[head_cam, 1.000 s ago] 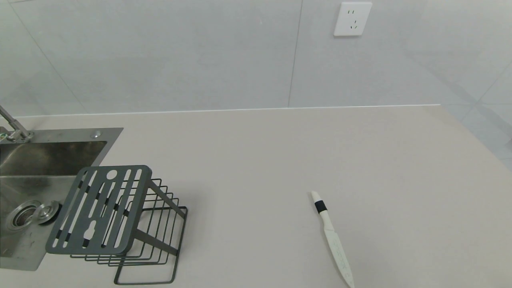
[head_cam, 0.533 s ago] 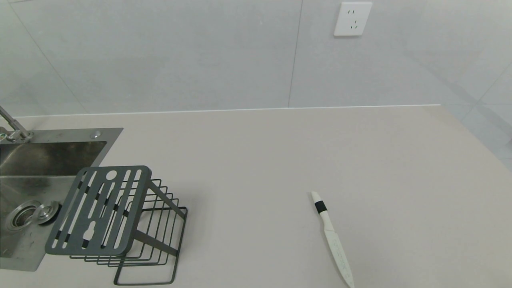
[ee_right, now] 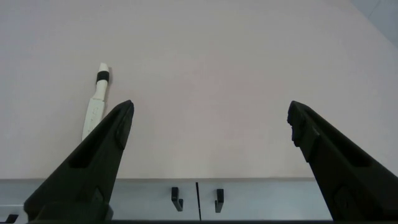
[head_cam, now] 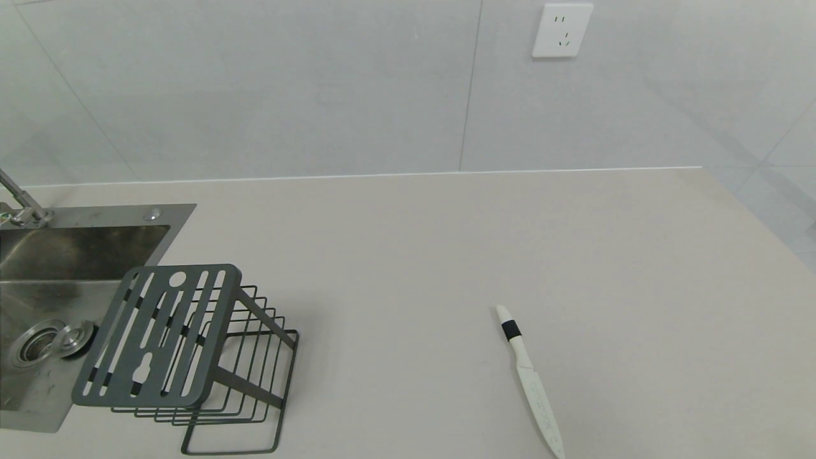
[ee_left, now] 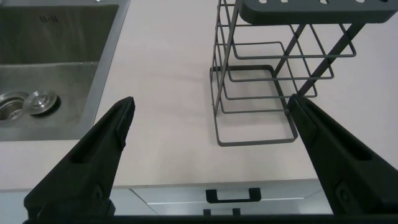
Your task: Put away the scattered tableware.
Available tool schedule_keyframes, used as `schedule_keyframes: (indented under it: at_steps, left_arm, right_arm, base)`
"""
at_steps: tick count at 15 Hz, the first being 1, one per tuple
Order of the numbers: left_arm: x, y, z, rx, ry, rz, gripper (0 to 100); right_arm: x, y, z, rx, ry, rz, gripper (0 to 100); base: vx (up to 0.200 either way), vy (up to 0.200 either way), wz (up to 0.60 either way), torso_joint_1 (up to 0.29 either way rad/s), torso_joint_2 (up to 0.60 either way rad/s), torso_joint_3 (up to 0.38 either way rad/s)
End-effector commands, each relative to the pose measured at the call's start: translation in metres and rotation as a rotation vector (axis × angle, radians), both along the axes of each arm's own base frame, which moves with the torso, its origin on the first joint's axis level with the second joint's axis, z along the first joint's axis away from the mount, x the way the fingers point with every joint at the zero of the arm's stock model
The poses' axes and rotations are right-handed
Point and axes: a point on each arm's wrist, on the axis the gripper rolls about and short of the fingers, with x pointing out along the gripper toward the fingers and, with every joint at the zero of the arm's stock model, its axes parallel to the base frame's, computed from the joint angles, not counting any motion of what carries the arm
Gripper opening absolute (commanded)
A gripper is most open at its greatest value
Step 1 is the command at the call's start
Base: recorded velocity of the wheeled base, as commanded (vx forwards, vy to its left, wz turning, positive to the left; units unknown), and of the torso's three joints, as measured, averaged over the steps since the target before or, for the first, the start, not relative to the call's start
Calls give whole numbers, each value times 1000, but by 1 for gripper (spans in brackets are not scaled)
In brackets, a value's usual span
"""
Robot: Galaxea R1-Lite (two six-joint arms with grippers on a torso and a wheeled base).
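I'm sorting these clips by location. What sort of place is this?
Most likely a kitchen: a steel sink is set into a pale countertop, a dark slotted rack stands beside it, and a white knife lies on the counter.

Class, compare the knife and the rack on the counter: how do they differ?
The knife is white with a black band; the rack is dark grey. The knife lies flat; the rack stands upright. The knife is to the right, the rack beside the sink. Both rest on the counter.
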Motion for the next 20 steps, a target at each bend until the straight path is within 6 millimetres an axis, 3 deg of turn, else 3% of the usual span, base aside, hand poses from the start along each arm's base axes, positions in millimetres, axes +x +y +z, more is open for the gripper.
schedule_keyframes:
  at_steps: [1,2,3,5,8,14,20]
  left_arm:
    - [0,0,0,0,2,0,100]
    - [0,0,0,1,0,0,100]
    - [0,0,0,1,0,-1,100]
    - [0,0,0,4,0,-3,100]
    - [0,0,0,4,0,-4,100]
    - [0,0,0,3,0,-4,100]
    - [0,0,0,4,0,-4,100]
  right_arm:
    - [0,0,0,-3,1,4,100]
    - [-3,0,26,-48,-255,10,100]
    - [-6,2,39,-113,-378,32,100]
    - [-6,3,50,-130,-380,84,100]
    - [8,2,78,-112,-239,200,100]
    - [56,9,107,-102,-19,326,100]
    - [103,19,114,-101,156,374,100]
  base:
    - [0,0,0,0,0,0]
    - [0,0,0,0,0,0]
    - [0,0,0,0,0,0]
    - [0,0,0,0,0,0]
    - [0,0,0,0,0,0]
    - [0,0,0,0,0,0]
    - [0,0,0,0,0,0]
